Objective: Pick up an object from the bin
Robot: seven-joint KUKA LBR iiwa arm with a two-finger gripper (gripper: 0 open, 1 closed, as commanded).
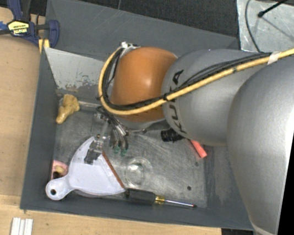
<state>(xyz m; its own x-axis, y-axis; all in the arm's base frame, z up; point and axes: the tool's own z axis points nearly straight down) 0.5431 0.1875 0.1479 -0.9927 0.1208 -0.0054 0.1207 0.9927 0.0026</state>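
One camera looks obliquely down into the bin (43,124).

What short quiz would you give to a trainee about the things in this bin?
1. True or false: the screwdriver stands upright.
2. What colour is the toy at the upper left?
3. The claw is over: A) the white scoop, B) the toy, C) the screwdriver.

Key: 1 false, it lies flat. 2 yellow. 3 A.
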